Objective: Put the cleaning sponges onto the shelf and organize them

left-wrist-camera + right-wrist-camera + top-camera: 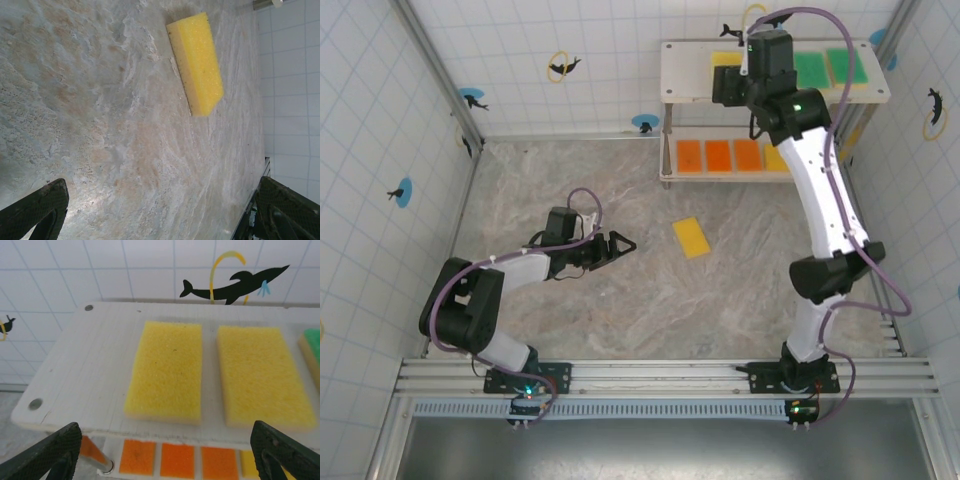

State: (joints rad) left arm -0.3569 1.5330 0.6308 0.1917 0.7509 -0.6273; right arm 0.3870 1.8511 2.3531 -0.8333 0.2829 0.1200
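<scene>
**One loose sponge on the table: light, soft, easy to squash**

A single yellow sponge (691,237) lies flat on the table (570,180), near the middle and well apart from the shelf (680,60) at the far right. It sits at a slant, and its underside is hidden.

The left gripper (623,243) hovers low just to the left of the yellow sponge with its jaws spread wide and nothing between them. The right gripper (165,426) hangs over the left end of the shelf's top board, jaws also apart and empty. Below it, two yellow sponges (165,370) lie side by side without touching. Green ones (810,68) lie farther right on the same board. On the lower board there is a row of orange sponges (719,155) with a yellow one (775,158) at its right end.

The loose sponge is probably very light foam that gives under pressure, with an open, grippy surface that is unlikely to slip. A hard squeeze would likely bow it or make it spring out, and it may rebound when let go.

The best hold looks to be across the two long edges near the middle, where the span is narrowest. The fingers would come straight down and turn to match the slant. Since the sponge lies flat on the table, the fingertips must reach almost to the surface to catch the side faces, not just press on the top.
</scene>
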